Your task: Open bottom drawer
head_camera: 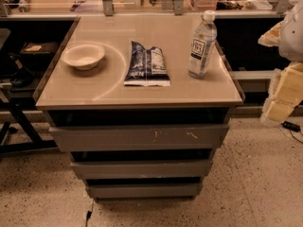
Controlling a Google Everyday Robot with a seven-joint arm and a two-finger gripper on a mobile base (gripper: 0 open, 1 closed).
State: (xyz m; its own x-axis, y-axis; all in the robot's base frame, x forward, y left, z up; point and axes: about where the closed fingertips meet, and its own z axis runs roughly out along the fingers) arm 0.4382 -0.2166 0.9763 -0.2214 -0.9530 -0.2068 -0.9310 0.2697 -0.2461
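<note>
The bottom drawer (143, 190) is the lowest and narrowest of three grey handleless fronts under a tan-topped cabinet (94, 91). Its front is plain and sits about flush below the middle drawer front (142, 168), with a dark gap above it. The widest top front (139, 137) has white scratch marks. My gripper (280, 103) shows as pale, yellowish parts at the right edge of the view. It is higher than the cabinet top, well right of and above the bottom drawer, and touches nothing.
On the cabinet top stand a white bowl (83, 56), a blue snack bag (147, 64) and a water bottle (202, 45). A dark chair or stand (14, 112) is at the left. Speckled floor (255, 188) lies in front and right.
</note>
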